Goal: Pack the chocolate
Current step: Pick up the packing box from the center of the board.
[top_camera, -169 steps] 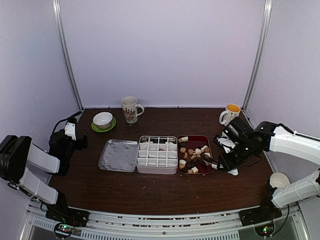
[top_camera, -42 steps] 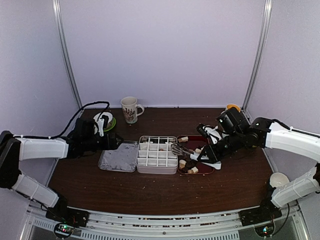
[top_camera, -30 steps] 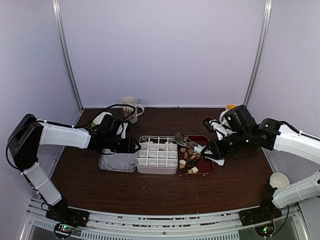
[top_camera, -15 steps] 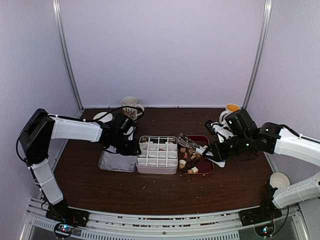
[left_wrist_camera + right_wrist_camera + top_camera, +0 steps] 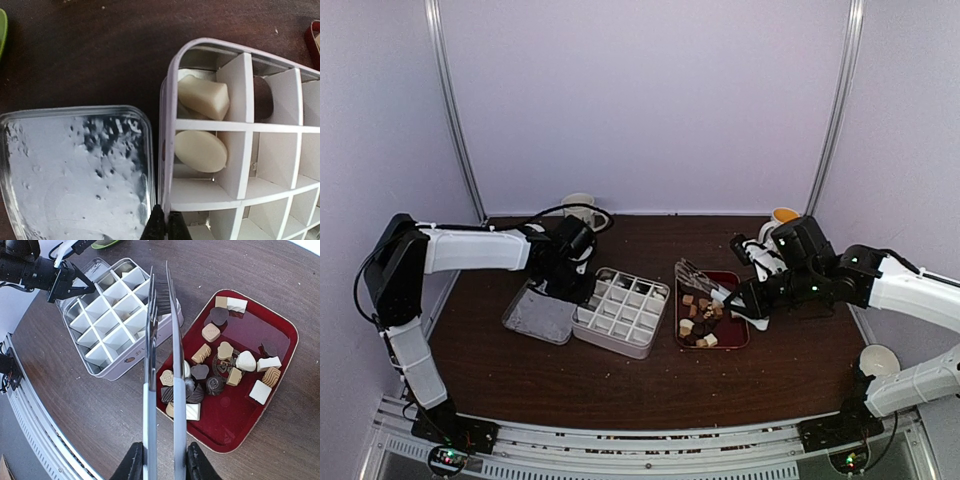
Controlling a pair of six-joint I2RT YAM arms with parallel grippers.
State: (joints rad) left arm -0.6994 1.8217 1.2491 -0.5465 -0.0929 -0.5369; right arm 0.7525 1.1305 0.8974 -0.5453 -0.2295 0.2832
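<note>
Pinching the rim of the divided box (image 5: 622, 311), the left fingers (image 5: 156, 226) clamp tight, while right of that box the right fingers (image 5: 132, 463) grip the tongs (image 5: 176, 370).

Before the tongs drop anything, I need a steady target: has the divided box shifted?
Yes. The divided box has turned clockwise; its near end swung left, away from the red tray.

One white gridded metal box (image 5: 610, 340), one silver lid (image 5: 538, 315), one dark red rectangular tray (image 5: 235, 427), one pair of steel tongs (image 5: 176, 365), roughly twenty small chocolate pieces (image 5: 211, 332).
</note>
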